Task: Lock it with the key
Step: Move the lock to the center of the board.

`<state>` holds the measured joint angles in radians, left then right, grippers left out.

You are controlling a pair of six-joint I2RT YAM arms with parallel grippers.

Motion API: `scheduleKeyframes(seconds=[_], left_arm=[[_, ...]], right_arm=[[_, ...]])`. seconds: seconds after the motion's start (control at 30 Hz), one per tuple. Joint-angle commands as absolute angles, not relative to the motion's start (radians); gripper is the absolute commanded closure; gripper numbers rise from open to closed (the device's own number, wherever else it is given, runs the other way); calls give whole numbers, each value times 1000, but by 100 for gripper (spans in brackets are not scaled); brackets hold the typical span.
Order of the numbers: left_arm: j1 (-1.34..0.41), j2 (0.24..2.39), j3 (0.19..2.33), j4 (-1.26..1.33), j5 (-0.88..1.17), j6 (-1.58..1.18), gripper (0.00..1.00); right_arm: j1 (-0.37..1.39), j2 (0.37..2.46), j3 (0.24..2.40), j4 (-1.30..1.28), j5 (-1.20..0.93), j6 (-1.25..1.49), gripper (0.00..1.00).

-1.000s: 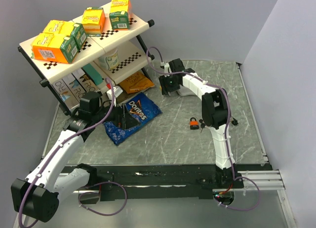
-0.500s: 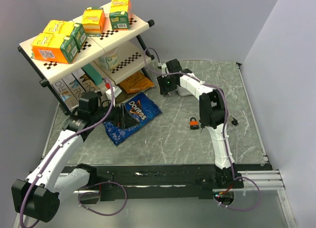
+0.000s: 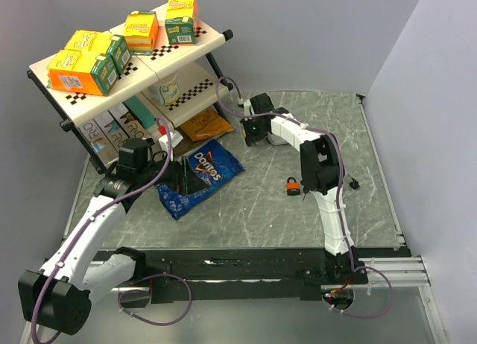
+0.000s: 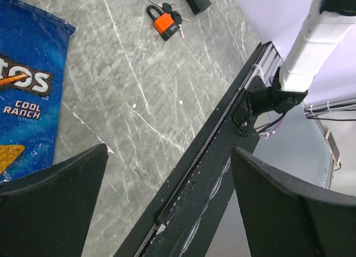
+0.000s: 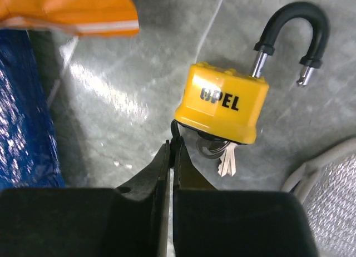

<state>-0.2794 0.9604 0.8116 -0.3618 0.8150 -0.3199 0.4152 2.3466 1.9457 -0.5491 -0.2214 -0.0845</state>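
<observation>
In the right wrist view a yellow padlock (image 5: 222,104) lies on the grey marbled table, its black-sleeved shackle (image 5: 292,23) open with one leg out of the body. The key (image 5: 176,132) sticks into the padlock's underside, and its black head is pinched by my right gripper (image 5: 174,147), which is shut on it. Spare silver blades (image 5: 227,159) hang from the ring beside it. From above, the right gripper (image 3: 253,128) covers this padlock. My left gripper (image 4: 169,151) stands wide open and empty, over the Doritos bag.
An orange padlock (image 3: 294,185) with its own keys lies beside the right arm's elbow, and shows as well in the left wrist view, orange padlock (image 4: 165,24). A blue Doritos bag (image 3: 197,173) lies by the left gripper. A shelf rack (image 3: 127,68) with boxes fills the back left.
My right gripper has gone from open to shut, closing on the key's black head, and edged slightly left. The left arm has not moved.
</observation>
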Motion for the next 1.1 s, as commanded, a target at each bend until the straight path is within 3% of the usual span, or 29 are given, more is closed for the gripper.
scheduleKeyframes(seconds=[0.0,0.5,0.53,0.6,0.63,0.67,0.73,0.87,0.93,1.07], left_arm=[[-273,950,827,-362,839,-295,3],[-273,885,795,-327,871,-334,3],[-272,884,795,-325,871,-334,3],[-272,881,790,-319,871,-330,3],[-272,879,790,-319,870,-330,3],[-273,877,790,-318,870,-331,3],[-272,874,792,-319,867,-330,3],[-273,868,795,-322,861,-324,3],[-273,861,793,-327,862,-313,4],[-272,851,793,-342,874,-276,4]], right_arm=[[422,2212,1829,-554,-216,-91,100],[436,1729,1191,-592,-334,-84,97],[439,1706,1175,-595,-339,-100,77],[440,1692,1155,-607,-347,-107,52],[440,1678,1151,-610,-353,-109,32],[440,1669,1149,-609,-354,-107,26],[440,1648,1155,-618,-354,-100,18],[440,1634,1186,-621,-336,-121,14],[440,1649,1210,-627,-340,-182,2],[440,1710,1249,-653,-330,-305,0]])
